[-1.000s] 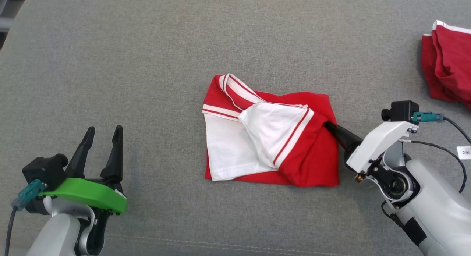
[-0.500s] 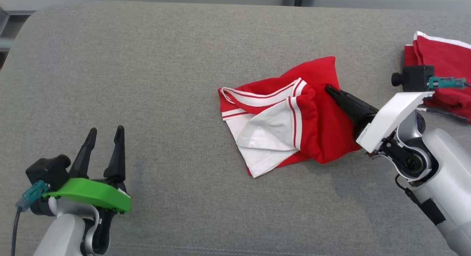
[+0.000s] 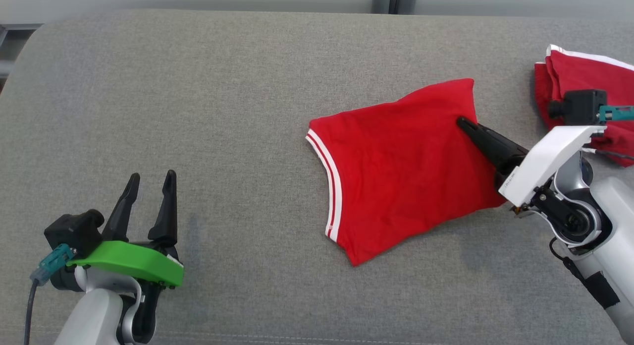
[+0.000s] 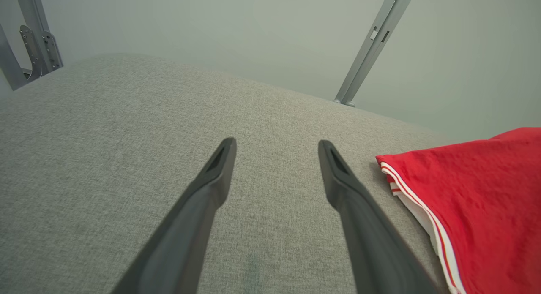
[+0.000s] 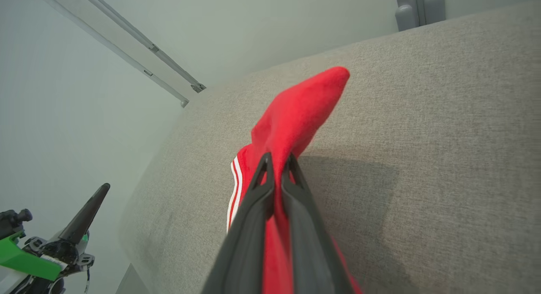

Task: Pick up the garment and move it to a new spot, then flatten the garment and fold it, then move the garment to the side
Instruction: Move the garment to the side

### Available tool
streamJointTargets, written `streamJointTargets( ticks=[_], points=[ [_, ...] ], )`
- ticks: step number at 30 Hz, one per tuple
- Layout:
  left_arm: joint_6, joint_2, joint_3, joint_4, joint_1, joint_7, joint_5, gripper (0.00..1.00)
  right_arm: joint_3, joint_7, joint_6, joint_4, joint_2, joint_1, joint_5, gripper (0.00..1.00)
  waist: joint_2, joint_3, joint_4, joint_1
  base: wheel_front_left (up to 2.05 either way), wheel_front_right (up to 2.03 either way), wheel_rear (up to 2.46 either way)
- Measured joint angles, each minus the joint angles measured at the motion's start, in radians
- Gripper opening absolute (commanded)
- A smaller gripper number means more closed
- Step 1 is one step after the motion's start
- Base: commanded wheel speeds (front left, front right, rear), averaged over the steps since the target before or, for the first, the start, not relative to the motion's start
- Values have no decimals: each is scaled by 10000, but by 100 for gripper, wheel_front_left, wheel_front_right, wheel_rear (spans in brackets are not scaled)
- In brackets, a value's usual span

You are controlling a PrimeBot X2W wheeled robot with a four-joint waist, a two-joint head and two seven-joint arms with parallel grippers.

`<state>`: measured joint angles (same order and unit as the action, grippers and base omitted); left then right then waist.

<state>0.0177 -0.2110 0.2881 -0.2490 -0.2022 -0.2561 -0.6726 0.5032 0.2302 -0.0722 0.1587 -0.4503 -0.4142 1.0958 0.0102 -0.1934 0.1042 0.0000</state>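
Right gripper [image 3: 463, 122], pinched tight on the garment [image 3: 401, 166], now shows it all red, white panel gone; left gripper [image 3: 152, 180] gapes empty.

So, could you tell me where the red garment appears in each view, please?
Head view: garment right of centre, right gripper clamped on its right edge.
Left wrist view: lower right corner.
Right wrist view: centre, pinched in that gripper.
Shared landmark: its white striped trim.
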Motion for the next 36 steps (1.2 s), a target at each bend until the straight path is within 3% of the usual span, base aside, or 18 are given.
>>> streamJointTargets(
  ticks=[11,24,36],
  points=[
    [115,13,29,-4,1,0,84,100,-798,186,702,211,-836,72,203,0,0,-295,56,0,0,0,0],
    [278,84,71,27,-35,0,176,100,-1724,834,1478,-107,-2088,-1817,-119,0,0,-766,202,0,0,0,0],
    [351,88,63,8,-37,0,198,100,-3135,901,1962,1333,-2817,-1916,58,0,0,-1004,279,0,0,0,0]
  ],
)
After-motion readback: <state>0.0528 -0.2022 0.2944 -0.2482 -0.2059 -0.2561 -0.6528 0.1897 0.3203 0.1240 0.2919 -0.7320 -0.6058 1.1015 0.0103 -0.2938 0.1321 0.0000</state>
